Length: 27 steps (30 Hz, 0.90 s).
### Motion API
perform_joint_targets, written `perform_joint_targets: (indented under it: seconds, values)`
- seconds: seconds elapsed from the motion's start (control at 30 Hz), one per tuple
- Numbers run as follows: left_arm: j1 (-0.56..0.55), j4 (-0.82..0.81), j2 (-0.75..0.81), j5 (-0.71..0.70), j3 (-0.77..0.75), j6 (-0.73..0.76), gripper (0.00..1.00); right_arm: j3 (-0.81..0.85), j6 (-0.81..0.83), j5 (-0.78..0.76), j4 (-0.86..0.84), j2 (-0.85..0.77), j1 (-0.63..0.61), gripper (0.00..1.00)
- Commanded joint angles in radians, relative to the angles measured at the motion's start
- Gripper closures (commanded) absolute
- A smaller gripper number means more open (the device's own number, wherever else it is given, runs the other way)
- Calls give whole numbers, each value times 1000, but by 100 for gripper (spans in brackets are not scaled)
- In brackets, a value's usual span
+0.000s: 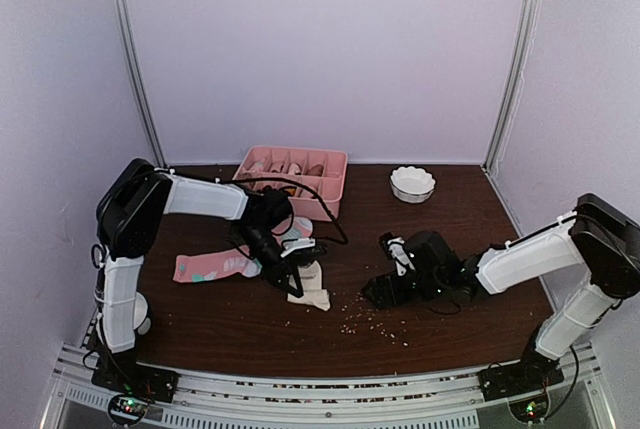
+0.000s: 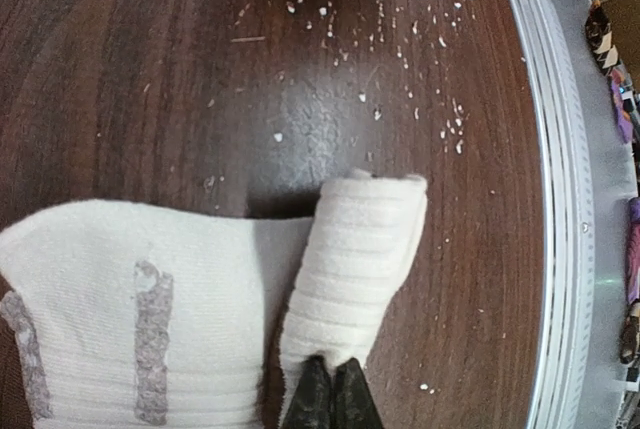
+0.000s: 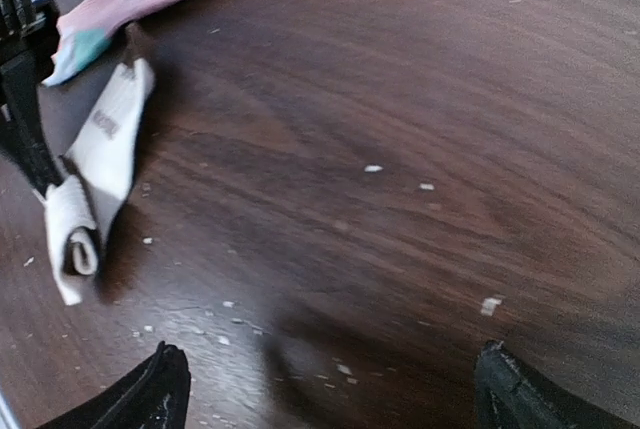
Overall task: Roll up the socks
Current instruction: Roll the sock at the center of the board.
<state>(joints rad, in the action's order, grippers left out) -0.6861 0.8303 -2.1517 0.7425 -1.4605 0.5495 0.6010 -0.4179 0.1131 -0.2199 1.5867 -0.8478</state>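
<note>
- The pink sock (image 1: 208, 267) lies flat and unrolled at the left of the table (image 1: 460, 219). It looks soft, limp and light, so it should sag from any pinch. The toe end seems the best place to take it, turning that end over on itself.
- The left gripper (image 2: 330, 396) has its jaws closed tight, nipping the near end of the rolled part of the cream sock.
- The cream sock (image 2: 355, 249) lies just right of the pink one and is partly rolled: one end is curled into a short ribbed tube, and the rest lies flat beside it. The knit looks thick and springy, and I judge the roll would loosen if let go. A grip across the tube itself seems safer than one on a loose edge.
- Crumbs (image 2: 445, 129) are scattered on the wood to the right and could cling to the fabric.
- The right gripper (image 3: 330, 359) has its jaws spread wide with nothing between them. It sits low over bare wood, well apart from both socks.
</note>
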Motion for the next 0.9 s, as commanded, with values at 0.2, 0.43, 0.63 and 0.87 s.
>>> perform_joint_targets:
  seconds: [0.2,0.43,0.63,0.87]
  values:
    - [16,87,-103,46,-6,13,100,-165,312,-145,-293,-123,-68,0]
    - [-9,108,-181,128,-7,41,100,-36,743,-112,-124,-62,-241,6]
    - [-61,121,-219,173,-39,72,99,69,882,-100,-15,11,-303,24]
    - [-63,139,-238,163,-40,101,99,174,998,-15,130,84,-323,37]
